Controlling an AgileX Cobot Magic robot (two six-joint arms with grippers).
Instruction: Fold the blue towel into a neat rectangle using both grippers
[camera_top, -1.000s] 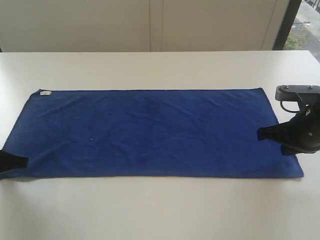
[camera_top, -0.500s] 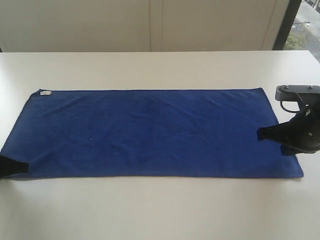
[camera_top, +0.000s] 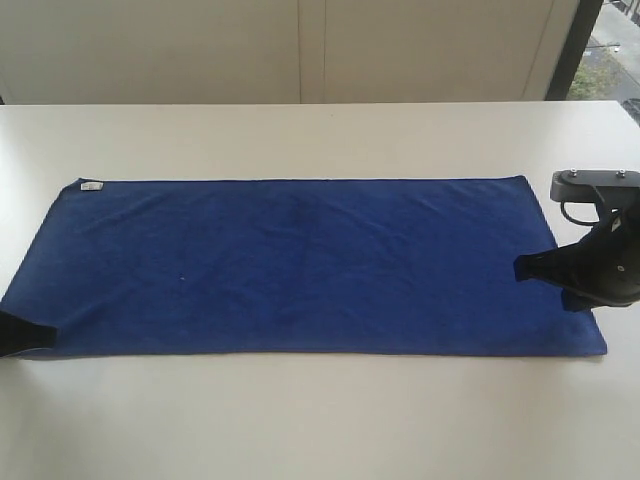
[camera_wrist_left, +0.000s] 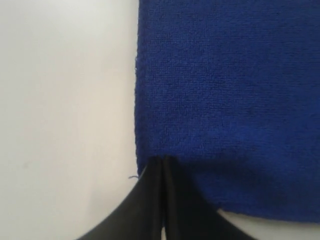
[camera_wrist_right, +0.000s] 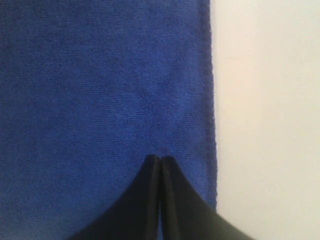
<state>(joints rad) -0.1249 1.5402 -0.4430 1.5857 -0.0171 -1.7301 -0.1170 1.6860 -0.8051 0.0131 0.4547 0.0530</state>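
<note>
The blue towel (camera_top: 300, 265) lies spread flat on the white table (camera_top: 300, 420), long side across the view, with its small white tag (camera_top: 91, 186) at the far left corner. My left gripper (camera_top: 40, 330) is shut at the towel's near left corner; in the left wrist view the closed tips (camera_wrist_left: 163, 159) touch the cloth (camera_wrist_left: 225, 100) just inside its edge. My right gripper (camera_top: 520, 268) is shut over the towel's right end, and the right wrist view shows its tips (camera_wrist_right: 160, 158) pressed together over the cloth (camera_wrist_right: 100, 85) near the side hem. No cloth is lifted.
The right arm's metal bracket (camera_top: 595, 180) stands just past the towel's right end. A pale wall (camera_top: 300, 50) runs behind the table, with a window (camera_top: 610, 50) at the far right. Bare tabletop surrounds the towel.
My left gripper has come down a little, at the towel's near left corner. The towel and the right gripper have not moved.
</note>
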